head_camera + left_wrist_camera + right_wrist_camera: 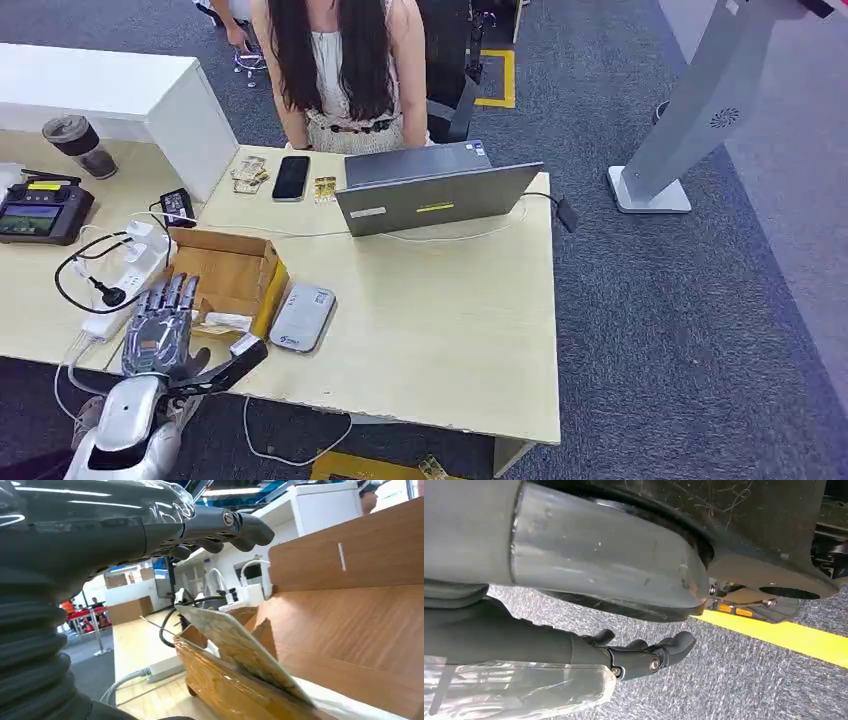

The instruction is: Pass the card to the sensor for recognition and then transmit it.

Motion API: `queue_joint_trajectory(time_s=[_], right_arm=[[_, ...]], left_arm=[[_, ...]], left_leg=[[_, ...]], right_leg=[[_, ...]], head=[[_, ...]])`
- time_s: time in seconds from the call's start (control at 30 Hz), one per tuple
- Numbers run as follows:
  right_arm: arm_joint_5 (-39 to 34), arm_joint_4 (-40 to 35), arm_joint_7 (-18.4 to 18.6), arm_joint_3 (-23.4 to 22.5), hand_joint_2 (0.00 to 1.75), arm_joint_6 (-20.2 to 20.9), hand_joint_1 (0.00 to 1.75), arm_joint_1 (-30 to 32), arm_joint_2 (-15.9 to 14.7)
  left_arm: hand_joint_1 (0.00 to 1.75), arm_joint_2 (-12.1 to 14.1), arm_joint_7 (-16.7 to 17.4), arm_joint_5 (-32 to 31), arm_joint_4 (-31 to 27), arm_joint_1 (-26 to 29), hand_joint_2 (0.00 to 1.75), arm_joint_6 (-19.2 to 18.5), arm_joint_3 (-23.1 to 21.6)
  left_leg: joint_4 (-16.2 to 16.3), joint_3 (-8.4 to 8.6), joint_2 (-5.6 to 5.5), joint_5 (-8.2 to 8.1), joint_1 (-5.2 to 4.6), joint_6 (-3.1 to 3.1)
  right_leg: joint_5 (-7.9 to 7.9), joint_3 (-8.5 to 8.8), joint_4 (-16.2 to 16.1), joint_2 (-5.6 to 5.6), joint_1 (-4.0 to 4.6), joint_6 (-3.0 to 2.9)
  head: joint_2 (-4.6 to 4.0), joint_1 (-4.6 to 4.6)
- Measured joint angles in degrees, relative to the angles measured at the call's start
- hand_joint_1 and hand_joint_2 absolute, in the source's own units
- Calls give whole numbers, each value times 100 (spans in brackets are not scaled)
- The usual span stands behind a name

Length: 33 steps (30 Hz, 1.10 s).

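The step in hand looks like the pick: the left hand hovers over the open cardboard box, palm down, fingers spread flat and apart, thumb swung out past the box's near corner, holding nothing. In the left wrist view the fingertips sit above the box, apart from the card.

To do it well, I would bring the hand down at the card's raised edge, not flat onto its face, with the thumb under that edge and the fingers on top. The pinch should close near the card's middle, so it does not swivel on the way to the card reader, which lies just beside the box on the side away from the power strip. The box's walls and flap crowd the approach, so a snagged finger is the risk.

The card is thin, stiff-looking and pale, with a mottled printed face. It lies inside the box, propped at a tilt against the near wall.

The right hand hangs over the carpet, well apart from the box, empty, fingers loosely bent; how far they are closed I cannot tell
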Motion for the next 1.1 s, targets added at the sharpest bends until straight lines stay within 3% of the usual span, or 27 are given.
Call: queue_joint_trajectory(time_s=[0.43,0.83,0.87,0.97,1.0,1.07,1.1], right_arm=[[6,2,-20,0,0,0,0,0,0],[6,2,-24,0,0,0,0,0,2],[6,2,-24,0,0,0,0,0,2],[6,2,-26,0,0,0,0,0,2],[6,2,-26,0,0,0,0,-1,2],[6,2,-26,0,0,0,0,0,2],[6,2,-26,0,0,0,0,-1,2]], left_arm=[[0,2,-157,-92,88,-78,175,284,-293],[0,2,-170,-92,99,-105,175,321,-319],[175,2,-170,-92,101,-106,175,324,-319],[175,2,-173,-31,116,-108,175,276,-319],[175,2,-179,7,125,-109,0,247,-317],[175,4,-236,130,138,-110,0,105,-319],[175,11,-260,186,144,-109,175,48,-319]], left_leg=[[0,0,0,0,0,0],[0,0,0,0,0,0],[0,0,0,0,0,0],[0,0,0,0,0,0],[0,0,0,0,0,0],[0,-1,0,0,0,0],[0,-1,0,0,0,0]], right_leg=[[0,0,0,0,0,0],[0,0,0,0,0,0],[0,0,0,0,0,0],[0,0,0,0,0,0],[0,0,0,0,0,0],[0,0,0,0,0,0],[0,0,0,0,0,0]], head=[[0,0],[0,0],[0,0],[0,0],[0,0],[0,0],[0,0]])
